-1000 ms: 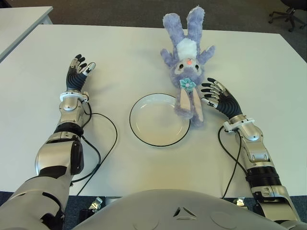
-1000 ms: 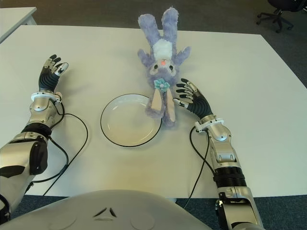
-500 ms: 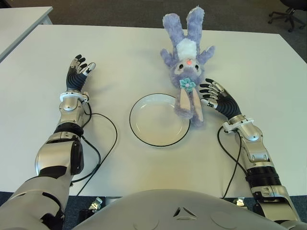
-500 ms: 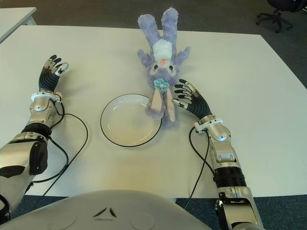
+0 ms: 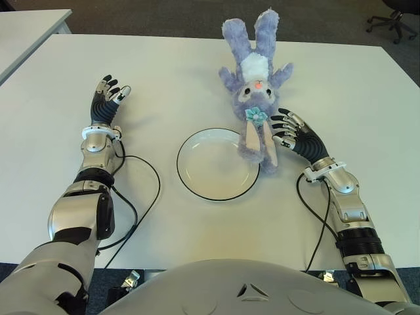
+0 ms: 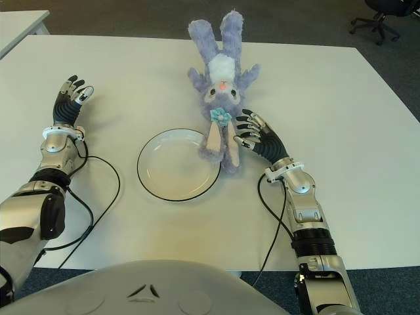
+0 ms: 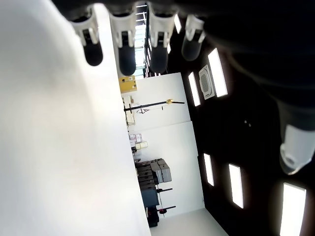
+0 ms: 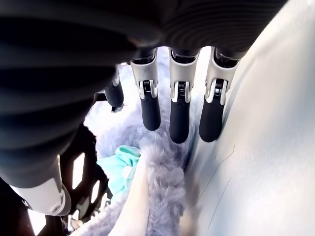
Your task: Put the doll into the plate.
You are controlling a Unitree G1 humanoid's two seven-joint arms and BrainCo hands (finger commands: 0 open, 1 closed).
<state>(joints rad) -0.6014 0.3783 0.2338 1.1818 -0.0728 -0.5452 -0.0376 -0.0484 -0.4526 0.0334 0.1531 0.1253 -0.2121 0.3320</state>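
At centre, nearest the robot, lies the plate (image 5: 217,164), bare. Just beyond it, at its 1 o'clock, the doll (image 5: 256,98) sprawls on the table (image 5: 164,72), long ears toward the plate, one overlapping its rim. A grab at an ear alone could, I judge, let the limp body dangle and drag, missing the plate or nudging it. At the doll's 4 o'clock the right hand (image 5: 295,134) is spread wide, fingertips (image 8: 179,123) beside the fur, gripping nothing. Off at the plate's 10 o'clock the left hand (image 5: 107,98) shows, relaxed and holding nothing.

white table (image 5: 164,72), second table (image 5: 26,26) beyond, office chair (image 5: 394,16)
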